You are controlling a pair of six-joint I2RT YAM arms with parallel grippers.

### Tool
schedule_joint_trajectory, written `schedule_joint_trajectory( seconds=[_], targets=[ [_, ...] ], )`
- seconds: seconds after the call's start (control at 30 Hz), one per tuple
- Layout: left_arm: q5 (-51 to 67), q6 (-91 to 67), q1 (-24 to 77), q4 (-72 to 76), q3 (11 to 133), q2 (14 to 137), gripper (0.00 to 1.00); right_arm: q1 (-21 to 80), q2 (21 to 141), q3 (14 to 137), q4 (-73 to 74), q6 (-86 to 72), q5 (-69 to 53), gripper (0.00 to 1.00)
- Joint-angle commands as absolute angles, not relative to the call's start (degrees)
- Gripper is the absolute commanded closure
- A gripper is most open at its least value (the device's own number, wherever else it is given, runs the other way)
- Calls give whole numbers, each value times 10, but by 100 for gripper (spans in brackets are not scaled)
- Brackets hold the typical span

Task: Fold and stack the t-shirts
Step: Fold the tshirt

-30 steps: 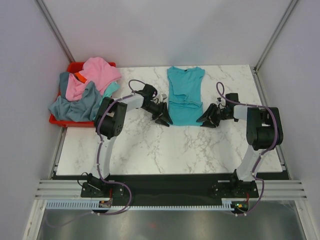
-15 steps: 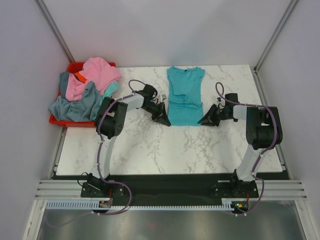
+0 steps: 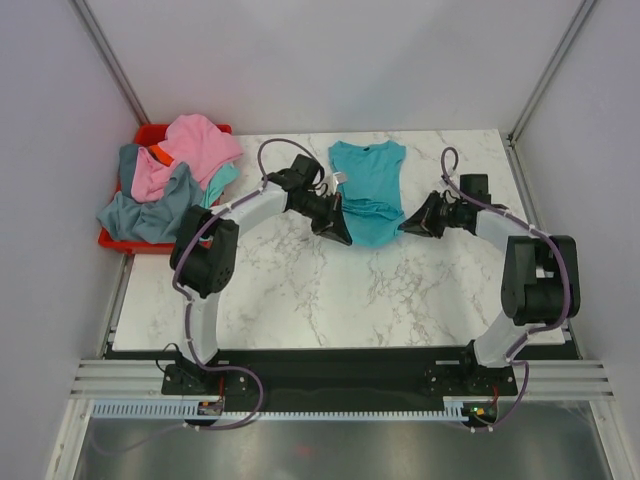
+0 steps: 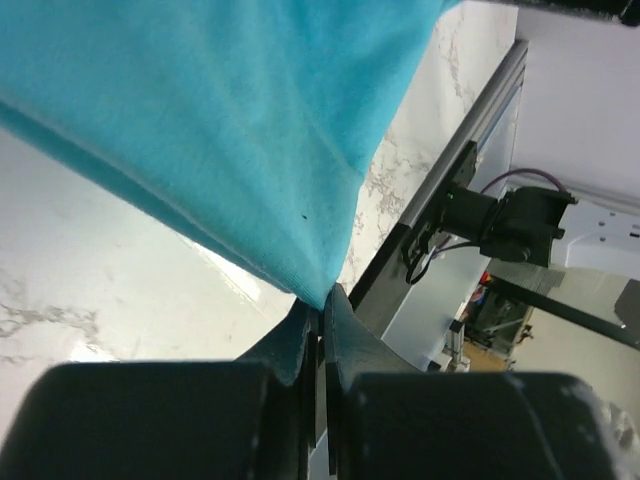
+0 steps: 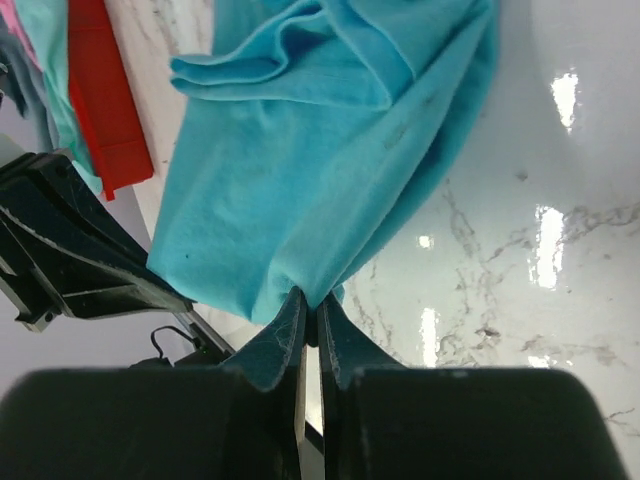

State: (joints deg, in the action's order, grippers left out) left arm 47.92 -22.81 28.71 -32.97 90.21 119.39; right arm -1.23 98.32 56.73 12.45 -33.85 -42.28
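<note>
Moved upward, our left hand [image 3: 338, 230] and right hand [image 3: 408, 225] each clamp tight on the hem of the teal t-shirt [image 3: 368, 185]. Its soft cloth creases.

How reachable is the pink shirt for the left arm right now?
Probably not yet: the left pincer is shut on a corner of the teal t-shirt. Nothing else seems to block the way to the pink shirt.
</note>
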Motion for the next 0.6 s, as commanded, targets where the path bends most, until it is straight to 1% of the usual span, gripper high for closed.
schedule_joint_trajectory(
  seconds=[0.0,0.13,0.37,0.53,0.57],
  targets=[
    [468,-193,305,-348,889,1142,98,-11,939,577,117,-345,-451,97],
    [457,-182,313,-358,877,1114,98,-11,910,573,124,-350,-454,99],
    [444,-172,314,-365,831,1061,98,-11,861,545,137,-346,-459,100],
    [444,-172,309,-365,824,1055,98,-11,844,533,138,-345,-454,100],
    [417,-170,308,-373,834,1057,98,-11,841,536,138,-343,-452,100]
  ],
)
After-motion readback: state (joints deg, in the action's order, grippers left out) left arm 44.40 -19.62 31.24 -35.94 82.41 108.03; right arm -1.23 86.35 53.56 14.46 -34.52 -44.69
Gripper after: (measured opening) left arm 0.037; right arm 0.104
